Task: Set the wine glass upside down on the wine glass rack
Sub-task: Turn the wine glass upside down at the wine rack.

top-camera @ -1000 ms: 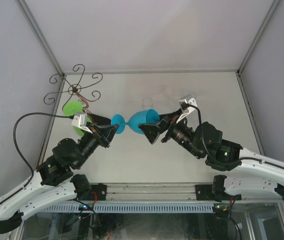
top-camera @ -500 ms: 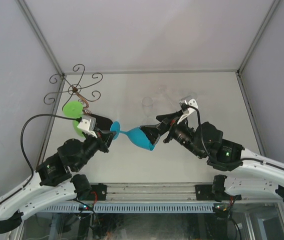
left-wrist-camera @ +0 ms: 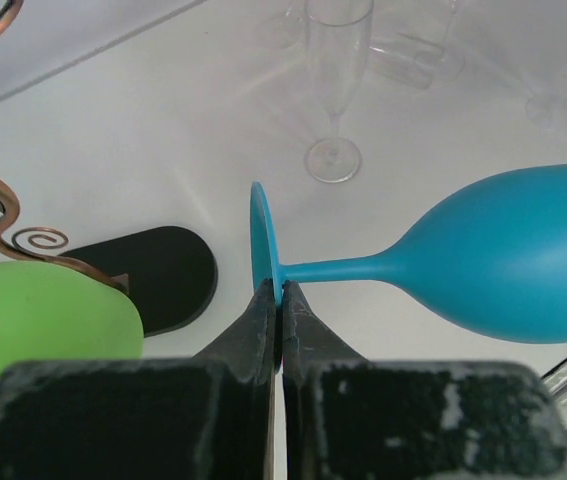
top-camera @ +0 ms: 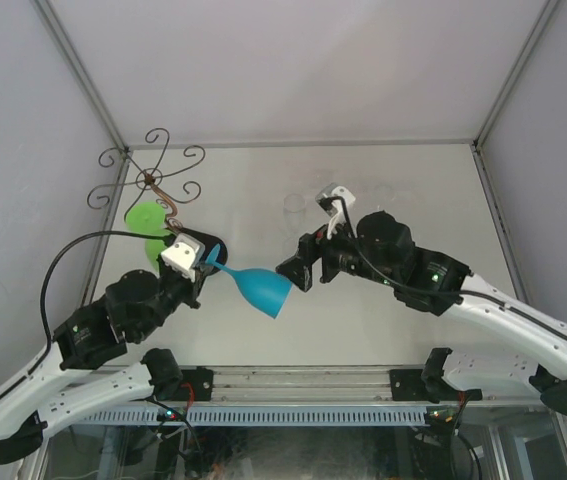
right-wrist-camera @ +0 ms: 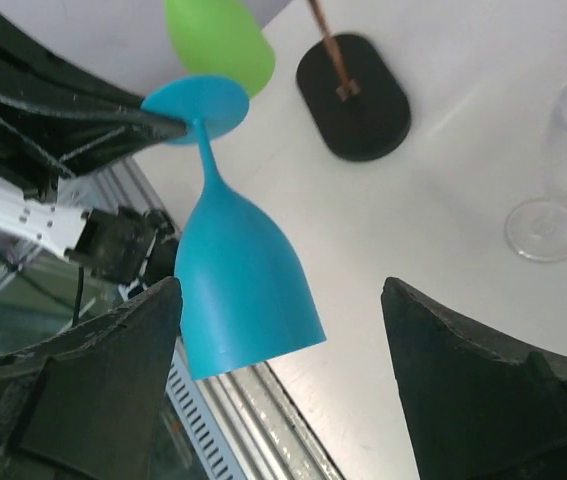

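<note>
Left gripper (left-wrist-camera: 280, 296) pinches the round foot of the turquoise stemmed wine glass (left-wrist-camera: 503, 255); right gripper (top-camera: 296, 270) spread, near its bowl.

Bright, even, diffuse light from above; no hard shadows. White tabletop (top-camera: 383, 300) nearly washed out in both wrist views. Only faint soft shadows beside clear flute (left-wrist-camera: 335, 90), itself low-contrast against pale ground. In focus: blue wine glass (left-wrist-camera: 503, 255), matte, lighter on top, darker beneath. Close to lens, left hand (left-wrist-camera: 281, 295) soft and underexposed. Likewise right hand (right-wrist-camera: 278, 300), dark and blurred at bottom corners. Top view crisp, slight wide-angle bend at edges.
</note>
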`<state>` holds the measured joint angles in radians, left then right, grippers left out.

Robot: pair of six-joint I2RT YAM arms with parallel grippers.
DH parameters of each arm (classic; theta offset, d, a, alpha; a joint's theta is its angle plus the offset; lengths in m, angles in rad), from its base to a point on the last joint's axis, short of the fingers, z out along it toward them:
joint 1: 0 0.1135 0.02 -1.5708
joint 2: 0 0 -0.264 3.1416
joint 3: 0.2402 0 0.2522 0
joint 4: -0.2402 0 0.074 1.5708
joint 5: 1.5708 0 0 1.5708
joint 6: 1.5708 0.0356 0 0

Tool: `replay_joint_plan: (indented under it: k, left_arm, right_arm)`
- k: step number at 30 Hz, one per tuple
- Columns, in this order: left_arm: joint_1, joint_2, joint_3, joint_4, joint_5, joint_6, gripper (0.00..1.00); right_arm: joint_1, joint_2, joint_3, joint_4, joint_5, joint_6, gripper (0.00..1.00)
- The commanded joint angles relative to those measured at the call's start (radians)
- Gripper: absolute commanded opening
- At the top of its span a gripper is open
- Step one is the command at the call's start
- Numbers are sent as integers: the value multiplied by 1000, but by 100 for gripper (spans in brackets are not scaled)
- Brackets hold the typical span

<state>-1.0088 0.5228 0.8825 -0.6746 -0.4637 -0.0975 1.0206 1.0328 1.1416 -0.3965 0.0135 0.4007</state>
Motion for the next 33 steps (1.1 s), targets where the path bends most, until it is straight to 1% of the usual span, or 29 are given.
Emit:
replay_joint_plan:
  k: [1,4,8,13,17,19,23,25,29,33]
  left_arm:
    - [-1,22,61,-25,70,165,0]
    - [-2,44,67,-37,119,218,0]
    - [-1,56,76,-25,173,245,0]
    - [-1,68,86,5,219,273,0]
    - [-3,95,90,37,250,294,0]
    - [-3,118,96,46,260,309,0]
    - [-3,143,101,64,271,334,0]
    - [-4,143,99,63,274,339,0]
    - [-3,132,89,77,282,346,0]
    - [-4,126,74,82,272,348,0]
  right_arm:
    - [-5,54,57,-20,-165,-37,78]
    - [-6,103,71,11,-225,-32,75]
    - [-1,177,87,36,-286,-21,69]
    - [12,238,87,72,-309,-16,65]
    - [14,274,87,78,-306,-23,60]
    - [9,284,87,77,-302,-25,59]
    - [-2,302,87,90,-343,-21,56]
    - [-4,315,87,102,-354,-13,53]
    - [-3,349,87,141,-368,12,51]
    - [1,382,87,182,-397,37,46]
